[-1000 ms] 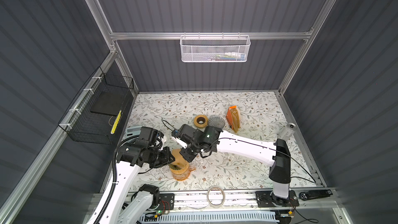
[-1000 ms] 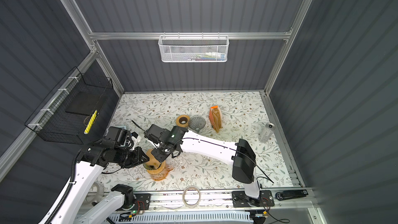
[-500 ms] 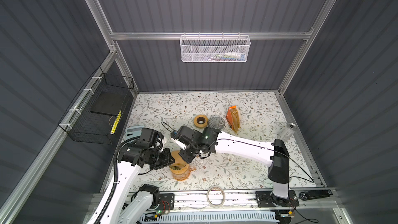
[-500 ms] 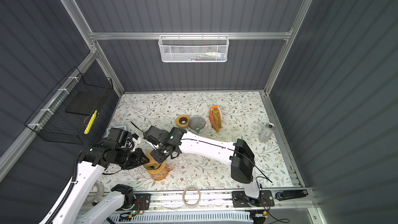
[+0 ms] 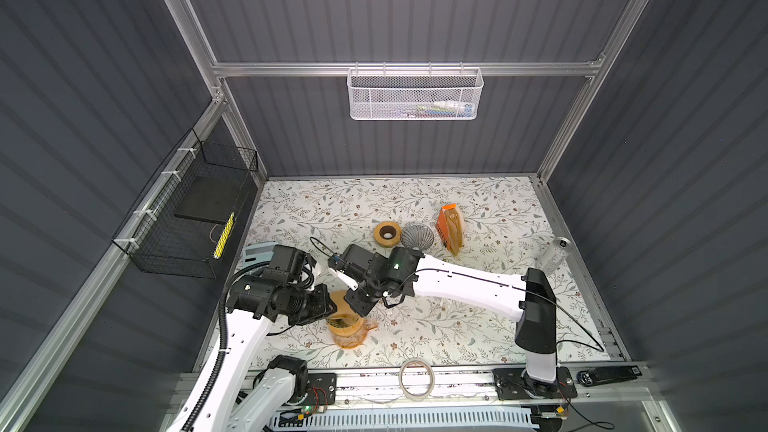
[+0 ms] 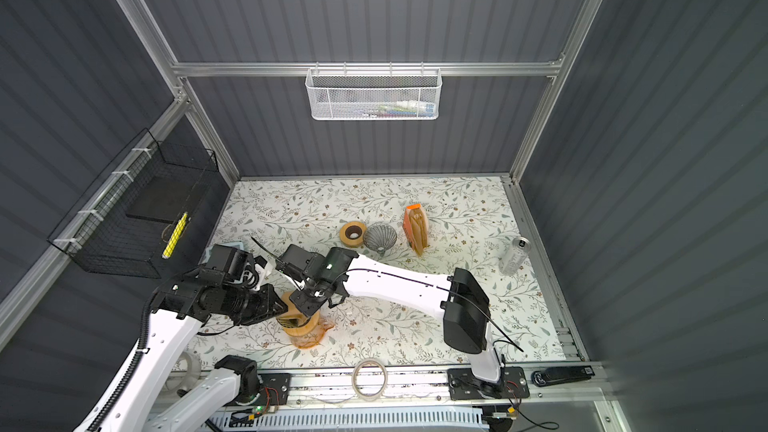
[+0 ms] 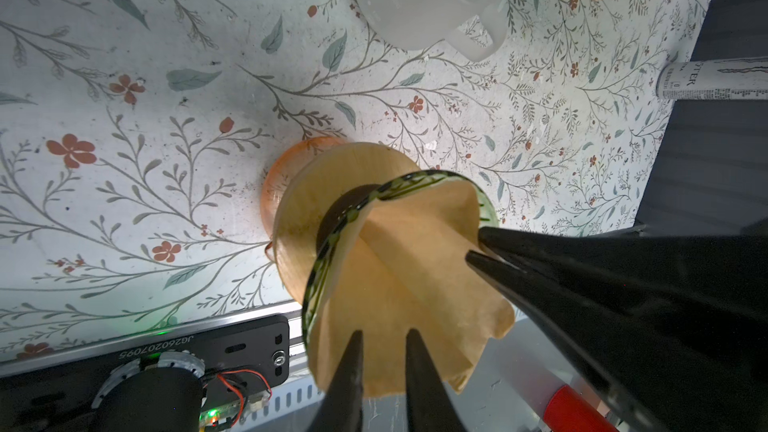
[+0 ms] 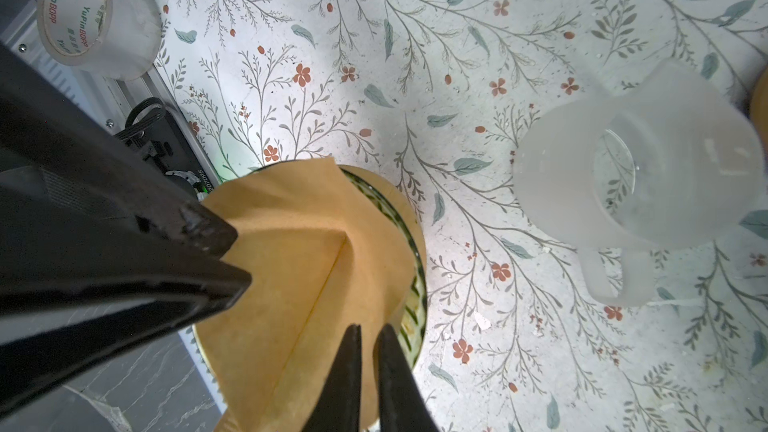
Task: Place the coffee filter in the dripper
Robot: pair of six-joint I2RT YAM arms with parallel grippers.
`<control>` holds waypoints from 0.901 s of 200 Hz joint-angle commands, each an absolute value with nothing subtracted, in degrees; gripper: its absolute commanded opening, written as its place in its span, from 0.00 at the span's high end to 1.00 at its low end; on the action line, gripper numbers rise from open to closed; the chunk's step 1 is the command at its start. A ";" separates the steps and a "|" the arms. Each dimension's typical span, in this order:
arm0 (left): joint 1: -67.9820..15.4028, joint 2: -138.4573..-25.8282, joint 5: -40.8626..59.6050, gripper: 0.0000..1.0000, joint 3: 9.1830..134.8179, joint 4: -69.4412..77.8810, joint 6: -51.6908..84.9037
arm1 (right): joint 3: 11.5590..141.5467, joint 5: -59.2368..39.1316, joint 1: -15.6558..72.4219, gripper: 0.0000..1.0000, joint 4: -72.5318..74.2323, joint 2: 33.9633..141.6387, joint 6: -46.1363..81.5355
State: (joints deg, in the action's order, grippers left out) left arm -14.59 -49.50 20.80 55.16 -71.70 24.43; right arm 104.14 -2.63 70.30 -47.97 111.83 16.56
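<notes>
The dripper point(image 7: 328, 243) is a ribbed glass cone in a wooden collar on an orange carafe point(image 5: 353, 338), near the front left in both top views. The brown paper coffee filter point(image 7: 399, 268) stands in its mouth, creased down the middle and rising above the rim point(image 8: 415, 284). My left gripper point(image 7: 384, 334) is slightly open at the filter's edge on one side, with paper showing in the narrow gap. My right gripper point(image 8: 370, 328) is slightly open at the opposite edge beside the glass rim. In a top view both grippers point(image 5: 332, 309) point(image 5: 359, 303) meet over the dripper and hide most of the filter.
A frosted pitcher point(image 8: 640, 184) stands close beside the dripper, under the right arm. Behind it are a wooden ring point(image 5: 387, 234), a bare glass cone point(image 5: 417, 236) and an orange filter packet point(image 5: 451, 228). A can point(image 5: 557, 253) stands at the right edge and a tape roll point(image 5: 417, 378) lies on the front rail.
The right arm has drifted very slightly to the left. Both grippers stay at the dripper's mouth with the right one slightly more closed.
</notes>
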 commanded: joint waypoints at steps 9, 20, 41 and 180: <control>-14.59 -49.84 20.74 0.79 57.57 -71.81 23.20 | 102.97 -2.55 70.58 0.86 -47.36 111.05 17.31; -14.59 -49.77 20.61 0.79 57.19 -71.64 23.20 | 102.92 -2.51 70.60 0.86 -47.58 111.43 17.38; -14.59 -49.42 20.80 0.79 56.69 -71.46 23.55 | 102.92 -2.58 70.61 0.86 -47.89 111.80 17.49; -14.59 -49.71 20.57 0.79 58.34 -70.49 24.08 | 103.21 -2.08 70.61 0.77 -46.96 107.93 17.61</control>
